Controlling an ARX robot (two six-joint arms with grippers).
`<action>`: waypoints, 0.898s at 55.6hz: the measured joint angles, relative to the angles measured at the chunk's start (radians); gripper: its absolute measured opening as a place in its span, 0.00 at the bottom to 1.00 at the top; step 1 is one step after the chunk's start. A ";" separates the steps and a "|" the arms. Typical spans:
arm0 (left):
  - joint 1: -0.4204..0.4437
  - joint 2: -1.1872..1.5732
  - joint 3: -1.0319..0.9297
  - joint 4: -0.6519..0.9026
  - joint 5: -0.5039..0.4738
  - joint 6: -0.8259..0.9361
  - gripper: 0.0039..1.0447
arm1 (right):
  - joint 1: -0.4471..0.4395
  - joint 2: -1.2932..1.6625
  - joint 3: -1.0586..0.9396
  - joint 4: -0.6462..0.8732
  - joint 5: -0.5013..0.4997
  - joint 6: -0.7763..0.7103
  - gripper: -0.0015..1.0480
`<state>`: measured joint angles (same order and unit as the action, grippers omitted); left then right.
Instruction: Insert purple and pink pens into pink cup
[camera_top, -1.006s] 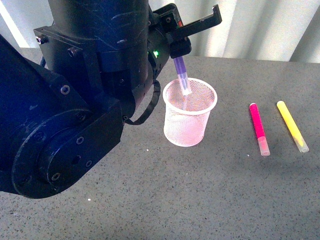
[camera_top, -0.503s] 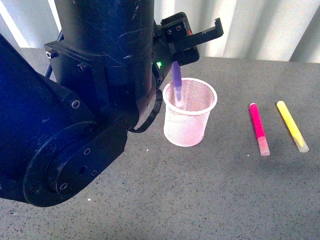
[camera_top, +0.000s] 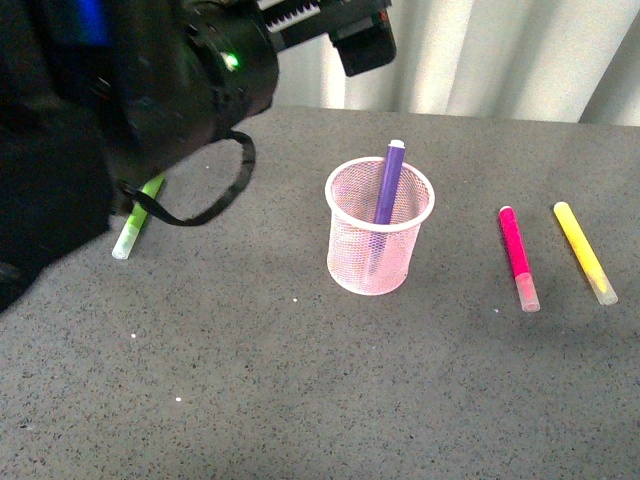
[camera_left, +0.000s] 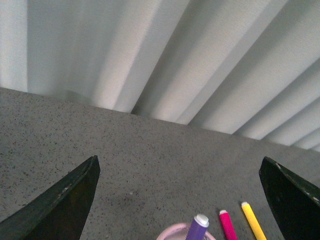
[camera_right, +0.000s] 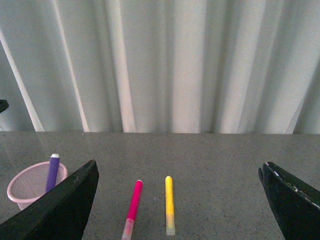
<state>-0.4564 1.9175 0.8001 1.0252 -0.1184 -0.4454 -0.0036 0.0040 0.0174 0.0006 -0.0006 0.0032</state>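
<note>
Nearly upright purple pen in cup

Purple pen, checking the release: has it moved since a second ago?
Yes. The purple pen dropped lower into the pink cup, which stayed put, and leans on its rim.

Purple pen stands in pink cup, probably leaning; pink pen lies nearby.
</note>
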 joint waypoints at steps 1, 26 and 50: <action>0.019 -0.035 -0.015 -0.029 0.039 0.008 0.94 | 0.000 0.000 0.000 0.000 0.000 0.000 0.93; 0.690 -0.502 -0.300 -0.243 0.668 0.108 0.94 | 0.000 0.000 0.000 0.000 0.000 0.000 0.93; 0.929 -0.665 -0.460 -0.342 0.732 0.216 0.92 | 0.000 0.000 0.000 0.000 0.000 0.000 0.93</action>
<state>0.4728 1.2530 0.3405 0.6834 0.6136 -0.2291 -0.0036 0.0040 0.0174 0.0006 -0.0006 0.0032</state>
